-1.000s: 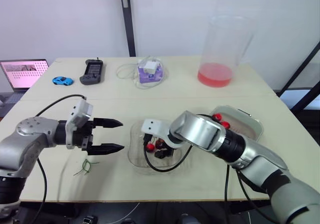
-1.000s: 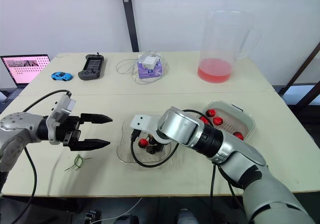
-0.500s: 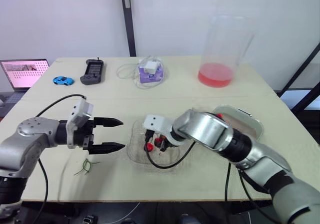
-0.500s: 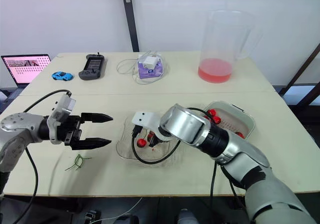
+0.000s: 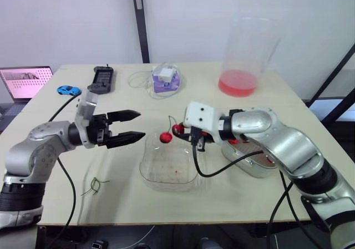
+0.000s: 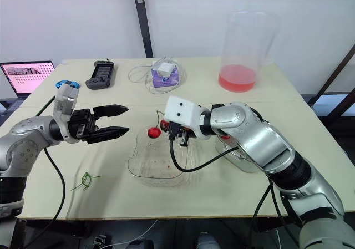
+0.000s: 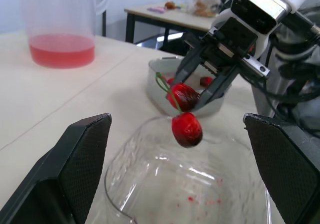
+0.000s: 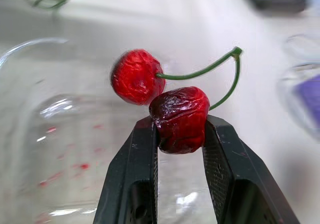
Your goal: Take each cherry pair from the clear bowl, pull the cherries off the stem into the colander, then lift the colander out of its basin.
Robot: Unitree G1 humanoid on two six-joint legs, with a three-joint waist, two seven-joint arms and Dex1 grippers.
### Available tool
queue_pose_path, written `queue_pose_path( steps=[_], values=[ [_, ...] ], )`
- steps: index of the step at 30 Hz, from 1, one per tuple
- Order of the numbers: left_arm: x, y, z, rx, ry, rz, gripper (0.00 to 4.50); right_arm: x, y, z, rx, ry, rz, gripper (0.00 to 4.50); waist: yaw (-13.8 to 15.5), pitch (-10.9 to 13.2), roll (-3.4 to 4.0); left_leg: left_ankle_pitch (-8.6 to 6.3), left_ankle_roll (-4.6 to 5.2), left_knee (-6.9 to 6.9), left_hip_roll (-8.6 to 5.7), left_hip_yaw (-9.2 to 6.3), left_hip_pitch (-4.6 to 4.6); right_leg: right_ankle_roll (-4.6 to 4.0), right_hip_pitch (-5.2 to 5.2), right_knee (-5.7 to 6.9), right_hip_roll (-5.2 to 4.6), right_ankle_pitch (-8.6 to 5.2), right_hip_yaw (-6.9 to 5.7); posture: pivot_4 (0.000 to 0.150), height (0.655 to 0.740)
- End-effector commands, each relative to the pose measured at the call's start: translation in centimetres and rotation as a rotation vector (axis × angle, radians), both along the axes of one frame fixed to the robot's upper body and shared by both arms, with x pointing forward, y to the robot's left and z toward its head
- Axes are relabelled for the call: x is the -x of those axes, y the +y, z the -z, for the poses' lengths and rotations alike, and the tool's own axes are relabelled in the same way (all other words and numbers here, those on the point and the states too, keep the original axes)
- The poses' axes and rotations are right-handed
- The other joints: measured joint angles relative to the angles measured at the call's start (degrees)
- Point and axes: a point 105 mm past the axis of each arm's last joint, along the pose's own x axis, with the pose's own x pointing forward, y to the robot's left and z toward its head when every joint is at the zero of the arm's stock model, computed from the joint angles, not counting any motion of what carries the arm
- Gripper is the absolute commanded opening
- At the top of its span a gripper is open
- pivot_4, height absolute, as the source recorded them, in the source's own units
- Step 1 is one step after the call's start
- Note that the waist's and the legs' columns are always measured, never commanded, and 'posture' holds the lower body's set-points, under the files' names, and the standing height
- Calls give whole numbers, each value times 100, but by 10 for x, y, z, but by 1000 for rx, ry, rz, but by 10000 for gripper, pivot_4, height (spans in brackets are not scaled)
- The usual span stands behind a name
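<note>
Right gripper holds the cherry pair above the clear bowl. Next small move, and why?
Probably ease the open left gripper onto the brighter red cherry: it hangs free on the green stem, while the right gripper pinches the darker cherry.

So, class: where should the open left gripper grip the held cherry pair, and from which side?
Probably the free brighter cherry, approached from the robot's left: it hangs clear toward the left gripper, while the right gripper clamps the darker cherry.
</note>
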Motion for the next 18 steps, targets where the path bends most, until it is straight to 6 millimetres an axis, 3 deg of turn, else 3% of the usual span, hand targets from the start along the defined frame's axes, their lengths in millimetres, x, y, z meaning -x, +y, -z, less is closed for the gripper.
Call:
queue_pose_path(
  steps=[1, 5, 10, 18],
  values=[
    [-4, -11, -20, 80, -12, 38, 45000, -8, -18, -16, 97, -373, 60, 12595, 84, -1, -1, 0, 0, 4, -1, -1, 0, 0, 5, -1, -3, 0, -3, 1500, 7332],
    [-9, -22, -28, 117, -4, 60, 45000, -11, -27, -20, 202, -605, 74, 12595, 121, 0, -2, 2, -3, 9, -8, 10, -1, 2, 5, -5, -8, 1, 6, 1500, 7332],
    [-30, -48, -31, 173, -20, -41, 45000, -9, -26, -28, 315, -881, 82, 12595, 131, -2, -4, 4, -7, 8, -5, 6, 0, 2, 3, -1, -4, 1, 6, 1500, 7332],
    [-37, -76, -45, 268, -29, -93, 45000, -10, -22, -29, 280, -912, 140, 12595, 132, -2, -4, 22, -38, 8, -6, 4, 0, 1, 3, 2, -4, 1, 7, 1500, 7332]
  ],
)
